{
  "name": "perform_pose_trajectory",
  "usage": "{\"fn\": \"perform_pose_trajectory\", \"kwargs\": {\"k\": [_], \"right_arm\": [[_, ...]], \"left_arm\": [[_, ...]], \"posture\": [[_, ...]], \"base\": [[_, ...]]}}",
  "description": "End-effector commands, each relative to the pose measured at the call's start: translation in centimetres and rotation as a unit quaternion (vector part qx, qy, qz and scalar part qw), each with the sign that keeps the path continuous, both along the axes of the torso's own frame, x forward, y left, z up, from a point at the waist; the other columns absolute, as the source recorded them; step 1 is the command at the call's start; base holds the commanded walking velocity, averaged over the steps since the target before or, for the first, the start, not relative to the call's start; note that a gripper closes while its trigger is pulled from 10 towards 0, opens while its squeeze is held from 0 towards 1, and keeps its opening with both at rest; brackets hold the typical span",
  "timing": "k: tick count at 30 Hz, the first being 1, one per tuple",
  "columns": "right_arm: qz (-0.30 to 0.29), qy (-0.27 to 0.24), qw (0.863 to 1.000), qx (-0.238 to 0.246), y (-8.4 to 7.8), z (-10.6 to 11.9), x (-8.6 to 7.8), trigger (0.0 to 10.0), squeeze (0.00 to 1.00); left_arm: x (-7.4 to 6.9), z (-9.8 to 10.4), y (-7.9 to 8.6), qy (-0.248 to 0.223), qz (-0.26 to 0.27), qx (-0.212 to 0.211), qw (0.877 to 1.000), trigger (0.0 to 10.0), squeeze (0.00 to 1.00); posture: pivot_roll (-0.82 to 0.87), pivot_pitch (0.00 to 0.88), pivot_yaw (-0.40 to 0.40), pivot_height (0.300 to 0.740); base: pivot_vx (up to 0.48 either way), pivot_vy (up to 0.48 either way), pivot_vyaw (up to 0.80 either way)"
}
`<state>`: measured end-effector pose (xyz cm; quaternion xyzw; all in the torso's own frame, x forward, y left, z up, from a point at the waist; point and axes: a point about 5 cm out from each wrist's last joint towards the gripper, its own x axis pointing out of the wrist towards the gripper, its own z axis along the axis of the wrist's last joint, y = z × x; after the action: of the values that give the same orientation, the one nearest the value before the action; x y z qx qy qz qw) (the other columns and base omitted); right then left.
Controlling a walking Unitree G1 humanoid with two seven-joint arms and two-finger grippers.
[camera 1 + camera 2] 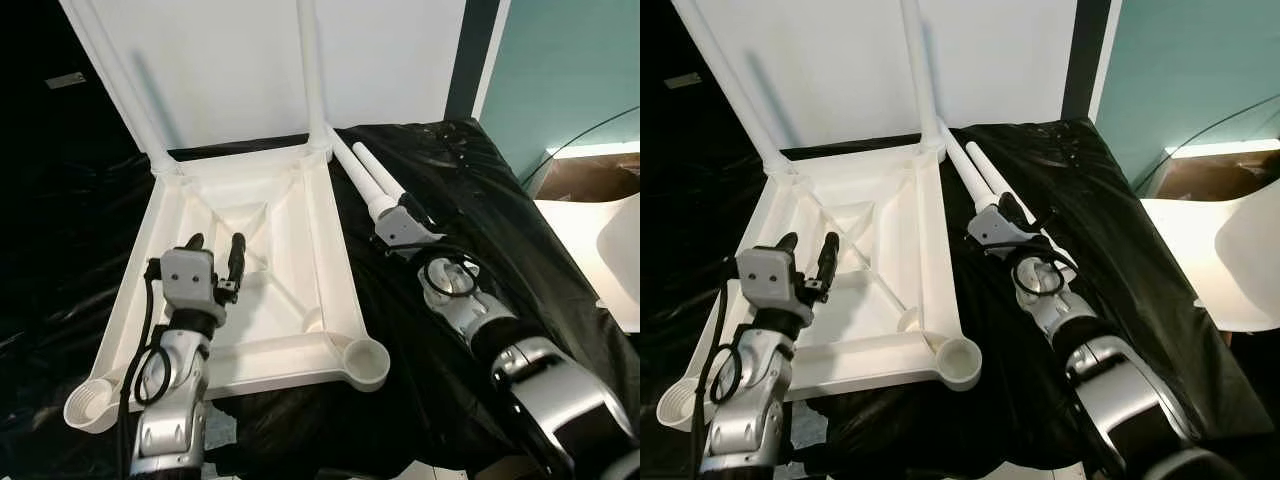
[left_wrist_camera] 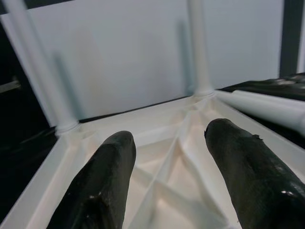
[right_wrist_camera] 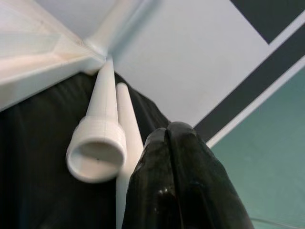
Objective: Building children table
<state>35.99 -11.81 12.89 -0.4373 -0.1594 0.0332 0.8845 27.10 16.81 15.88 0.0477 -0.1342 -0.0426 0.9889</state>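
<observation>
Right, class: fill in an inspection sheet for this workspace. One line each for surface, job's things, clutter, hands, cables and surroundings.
Surface: black plastic sheet, wrinkled, over the work area.
Job's things: white table top lying upside down; two legs fitted at its far corners, standing up; near-right socket and near-left socket empty; two loose legs side by side on the sheet to its right.
Clutter: nothing seen.
Hands: left hand open, above the table top's underside; right hand shut, at the near ends of the loose legs.
Cables: black cable loops on both wrists; thin cable at far right.
Surroundings: white wall, teal wall, white chair to the right.
</observation>
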Motion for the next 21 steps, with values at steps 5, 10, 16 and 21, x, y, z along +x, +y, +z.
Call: {"fn": "perform_pose_trajectory", "kwargs": {"k": [5,10,16,21], "right_arm": [[-0.001,-0.023,1.0,-0.008,-1.4,0.9,-0.8,10.0,1.0],[0.009,-0.021,0.999,-0.039,-2.4,1.7,-2.1,10.0,1.0],[0.049,0.014,0.996,-0.076,-2.9,2.1,-5.0,10.0,0.0],[0.065,0.033,0.994,-0.084,-2.9,2.1,-7.1,10.0,0.0]], "left_arm": [[0.6,-0.4,-0.4,0.0,0.011,-0.008,1.0,10.0,0.0],[0.9,-0.7,-1.0,0.004,-0.003,-0.012,1.0,10.0,0.0],[1.1,-1.3,-2.3,0.012,-0.025,-0.019,0.999,10.0,0.0],[0.8,-1.8,-2.2,0.021,-0.031,-0.02,0.999,10.0,0.0]], "posture": [[-0.03,0.0,0.09,0.74],[-0.07,0.0,0.09,0.74],[-0.11,0.0,0.095,0.74],[-0.12,0.008,0.095,0.74]], "base": [[0.0,0.0,0.0],[0.0,0.0,0.0],[0.0,0.0,0.0],[0.0,0.0,0.0]]}}
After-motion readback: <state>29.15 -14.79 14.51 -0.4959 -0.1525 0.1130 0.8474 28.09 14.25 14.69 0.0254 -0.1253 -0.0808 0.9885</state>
